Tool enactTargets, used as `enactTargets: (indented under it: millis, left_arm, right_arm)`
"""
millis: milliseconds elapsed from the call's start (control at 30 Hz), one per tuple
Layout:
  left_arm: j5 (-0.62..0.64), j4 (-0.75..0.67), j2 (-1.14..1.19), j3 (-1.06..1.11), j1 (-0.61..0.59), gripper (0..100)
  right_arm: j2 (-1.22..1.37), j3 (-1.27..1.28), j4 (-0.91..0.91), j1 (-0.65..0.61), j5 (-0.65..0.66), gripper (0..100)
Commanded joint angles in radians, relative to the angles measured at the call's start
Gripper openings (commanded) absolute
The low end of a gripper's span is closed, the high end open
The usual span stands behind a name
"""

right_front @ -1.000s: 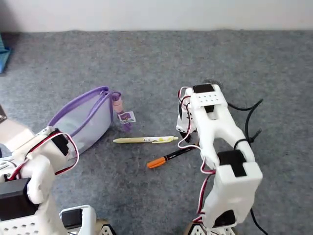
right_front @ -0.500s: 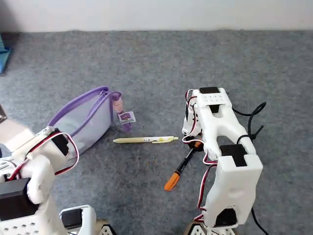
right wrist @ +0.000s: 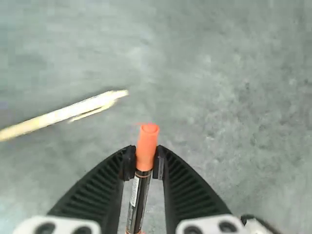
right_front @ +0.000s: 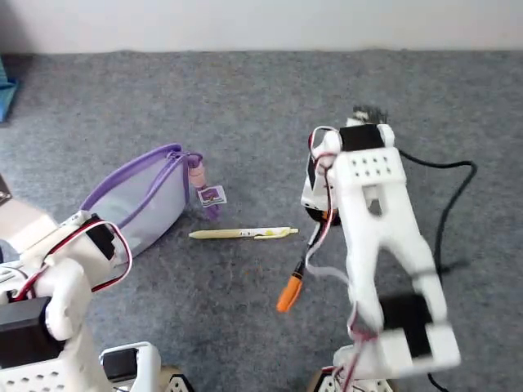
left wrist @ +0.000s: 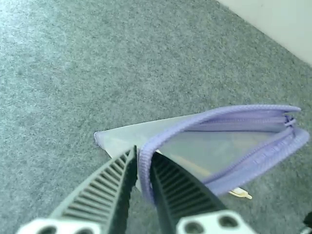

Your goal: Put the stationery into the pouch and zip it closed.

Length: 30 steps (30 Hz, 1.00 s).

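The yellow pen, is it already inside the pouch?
No, the yellow pen lies flat on the grey carpet, outside the pouch and apart from it.

The left gripper (left wrist: 142, 157) has its black ribbed jaws pinched on the purple zip edge of a translucent soft plastic pouch (left wrist: 214, 146), which lies with its mouth gaping on the grey carpeted worktop (left wrist: 73, 63).

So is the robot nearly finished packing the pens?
Not yet. The left pincer holds the open purple pouch by its rim. The right pincer grips the orange marker. The yellow pen lies on the carpet. Both need putting in, then zipping.
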Motion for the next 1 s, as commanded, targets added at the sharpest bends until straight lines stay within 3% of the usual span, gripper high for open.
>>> enactTargets:
  millis: [0, 167, 400, 700, 833, 967]
  left_arm:
    - [0.009, 0.014, 0.006, -0.033, 0.005, 1]
    - [0.009, 0.014, 0.006, -0.033, 0.005, 1]
    - [0.009, 0.014, 0.011, -0.033, 0.005, 1]
    - [0.009, 0.006, 0.012, -0.031, 0.005, 1]
    - [0.009, 0.002, 0.012, -0.031, 0.005, 1]
    - [0.009, 0.002, 0.008, -0.031, 0.005, 1]
  right_arm:
    - [-0.263, -0.061, 0.002, -0.082, 0.041, 0.8]
    - [-0.481, -0.097, -0.111, -0.206, 0.087, 0.8]
    - [-0.621, -0.141, -0.401, -0.375, 0.180, 0.8]
    - [-0.616, -0.149, -0.866, -0.593, 0.373, 0.8]
    - [-0.547, -0.150, -0.934, -0.671, 0.496, 0.8]
    - [-0.458, -0.149, -0.966, -0.687, 0.512, 0.8]
